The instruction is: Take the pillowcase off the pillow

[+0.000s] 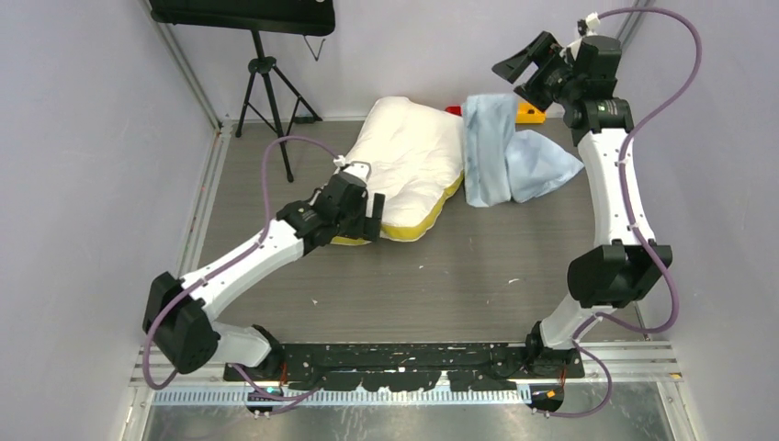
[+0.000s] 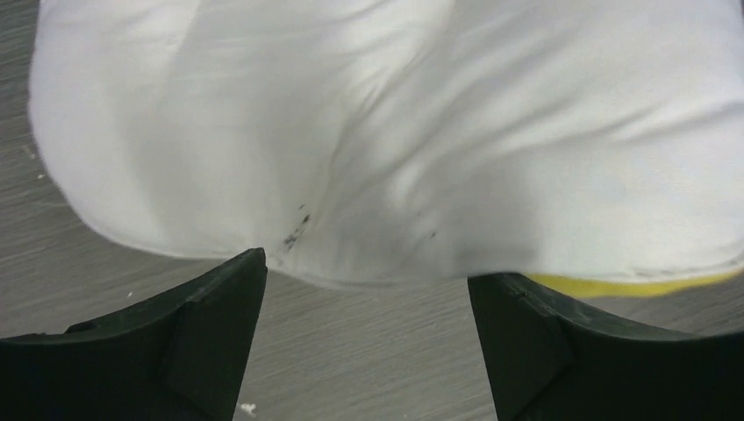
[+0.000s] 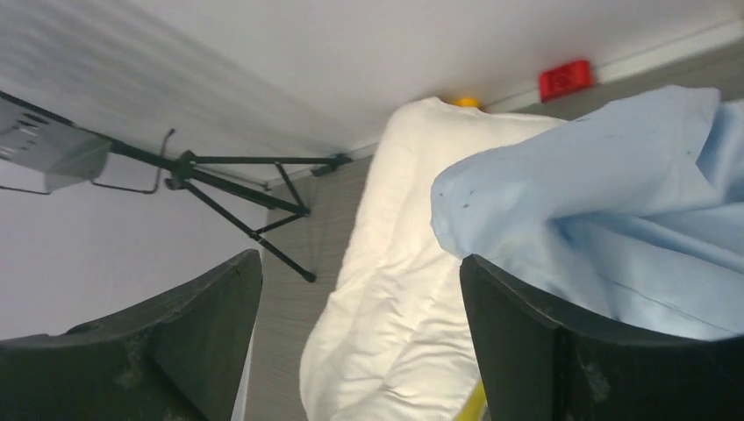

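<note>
The white pillow (image 1: pixel 409 161) with a yellow side band lies bare on the table, back centre. The light-blue pillowcase (image 1: pixel 503 152) is falling crumpled beside it on the right, just let go by my right gripper. My left gripper (image 1: pixel 360 209) is open at the pillow's near-left edge; in the left wrist view the pillow (image 2: pixel 395 132) fills the frame just beyond my open fingers (image 2: pixel 364 289), nothing between them. My right gripper (image 1: pixel 525 66) is open and raised above the pillowcase's far end; the right wrist view shows the pillowcase (image 3: pixel 614 219) and pillow (image 3: pixel 404 289) below it.
A black tripod (image 1: pixel 266 83) stands at the back left. A red block (image 1: pixel 454 110) and an orange object (image 1: pixel 529 113) lie by the back wall behind the fabric. White crumbs dot the grey table (image 1: pixel 441 285). Walls close both sides.
</note>
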{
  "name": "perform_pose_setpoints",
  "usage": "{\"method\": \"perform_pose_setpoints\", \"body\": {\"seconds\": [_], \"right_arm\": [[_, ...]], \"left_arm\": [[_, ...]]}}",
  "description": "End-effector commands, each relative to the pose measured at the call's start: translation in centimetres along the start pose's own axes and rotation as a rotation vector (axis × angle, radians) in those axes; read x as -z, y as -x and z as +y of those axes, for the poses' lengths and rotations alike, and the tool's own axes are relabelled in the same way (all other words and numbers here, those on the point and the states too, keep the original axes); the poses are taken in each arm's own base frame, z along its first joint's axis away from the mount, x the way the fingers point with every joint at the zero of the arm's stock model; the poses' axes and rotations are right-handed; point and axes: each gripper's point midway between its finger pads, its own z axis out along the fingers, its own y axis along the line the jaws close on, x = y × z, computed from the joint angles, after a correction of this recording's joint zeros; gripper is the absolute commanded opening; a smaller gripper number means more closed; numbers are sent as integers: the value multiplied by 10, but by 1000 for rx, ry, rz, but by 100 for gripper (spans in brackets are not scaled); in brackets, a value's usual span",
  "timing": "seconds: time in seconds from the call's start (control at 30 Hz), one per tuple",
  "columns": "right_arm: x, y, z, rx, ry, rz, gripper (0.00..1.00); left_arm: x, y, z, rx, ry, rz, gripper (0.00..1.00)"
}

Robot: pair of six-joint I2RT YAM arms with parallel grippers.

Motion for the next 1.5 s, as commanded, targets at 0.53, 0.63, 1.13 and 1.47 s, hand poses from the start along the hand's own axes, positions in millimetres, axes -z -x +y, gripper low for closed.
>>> {"method": "perform_pose_setpoints", "body": {"seconds": [0.53, 0.63, 1.13, 1.47], "right_arm": [[155, -73, -68, 221, -173, -348, 82], [157, -93, -97, 203, -257, -322, 83], [133, -153, -199, 402, -409, -301, 88], [110, -152, -237, 432, -531, -306, 89]], "left_arm": [[101, 41, 85, 110, 221, -415, 100], [89, 38, 95, 99, 275, -448, 100], [40, 19, 194, 157, 505, -582, 100], [3, 4, 230, 158, 601, -506, 100]]}}
